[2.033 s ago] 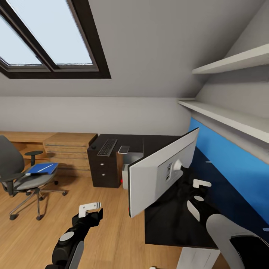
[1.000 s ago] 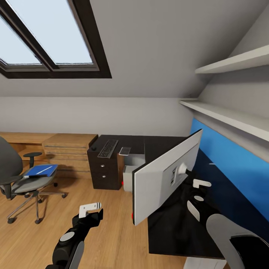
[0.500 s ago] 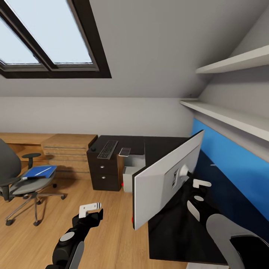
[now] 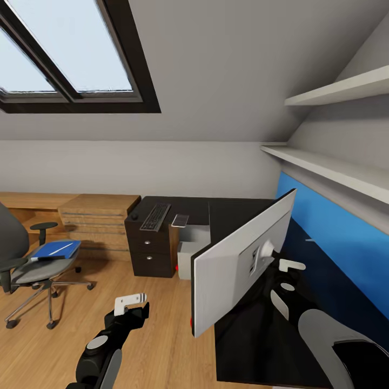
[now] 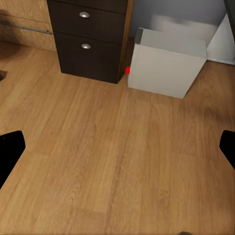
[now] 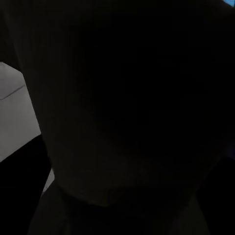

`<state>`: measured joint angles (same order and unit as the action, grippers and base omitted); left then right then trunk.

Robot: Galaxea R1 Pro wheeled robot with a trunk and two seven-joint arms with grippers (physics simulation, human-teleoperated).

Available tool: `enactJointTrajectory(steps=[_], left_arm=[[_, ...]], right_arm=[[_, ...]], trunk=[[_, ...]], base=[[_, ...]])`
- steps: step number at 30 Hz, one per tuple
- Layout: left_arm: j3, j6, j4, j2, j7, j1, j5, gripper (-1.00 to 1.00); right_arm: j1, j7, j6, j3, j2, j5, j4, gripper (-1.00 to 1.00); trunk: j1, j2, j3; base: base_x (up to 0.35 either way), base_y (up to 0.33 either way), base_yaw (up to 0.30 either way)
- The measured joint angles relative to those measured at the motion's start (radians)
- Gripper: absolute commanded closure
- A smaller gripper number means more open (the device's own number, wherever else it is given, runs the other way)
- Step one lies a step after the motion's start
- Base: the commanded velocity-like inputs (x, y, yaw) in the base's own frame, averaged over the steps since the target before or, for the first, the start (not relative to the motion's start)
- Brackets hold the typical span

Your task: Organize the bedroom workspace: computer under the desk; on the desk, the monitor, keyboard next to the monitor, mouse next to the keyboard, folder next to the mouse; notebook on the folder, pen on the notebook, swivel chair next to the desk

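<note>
The monitor point(image 4: 237, 267) shows its pale grey back and leans tilted over the black desk point(image 4: 232, 213), its lower corner past the desk's front edge. My right gripper point(image 4: 282, 272) is behind it at the stem, apparently shut on it; the right wrist view is dark. My left gripper point(image 4: 132, 303) hangs open over the wood floor, fingertips point(image 5: 11, 149) wide apart. The grey computer point(image 4: 190, 249) point(image 5: 169, 63) stands under the desk. The keyboard point(image 4: 155, 216), the mouse point(image 4: 134, 215) and a thin grey rectangle point(image 4: 180, 219), perhaps the notebook, lie on the desk. The folder point(image 4: 51, 250) with the pen point(image 4: 65, 248) rests on the swivel chair point(image 4: 24, 270).
Dark drawers point(image 4: 147, 248) point(image 5: 90, 36) carry the desk's left end. A light wood chest point(image 4: 97, 216) stands between the drawers and the chair. Two pale shelves point(image 4: 335, 173) run above the blue back panel point(image 4: 346, 237). A skylight point(image 4: 70, 54) is overhead.
The view has shifted, so the chair and drawers sit further left. The monitor has swung slightly right and its lower corner hangs lower. Both arms keep their place in view.
</note>
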<state>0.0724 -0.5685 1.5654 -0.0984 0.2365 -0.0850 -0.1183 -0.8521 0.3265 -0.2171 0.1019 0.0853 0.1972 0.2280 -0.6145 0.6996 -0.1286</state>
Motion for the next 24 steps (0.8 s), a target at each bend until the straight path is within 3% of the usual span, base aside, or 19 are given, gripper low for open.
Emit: enactJointTrajectory(steps=[24], left_arm=[[-0.002, 0.0, -0.003, 0.0, 0.0, 0.0, 0.001, -1.0]], right_arm=[[0.0, 0.0, -0.002, -0.003, 0.0, 0.004, 0.001, 1.0]], trunk=[[0.0, 0.0, 0.0]], base=[[0.0, 0.0, 0.0]])
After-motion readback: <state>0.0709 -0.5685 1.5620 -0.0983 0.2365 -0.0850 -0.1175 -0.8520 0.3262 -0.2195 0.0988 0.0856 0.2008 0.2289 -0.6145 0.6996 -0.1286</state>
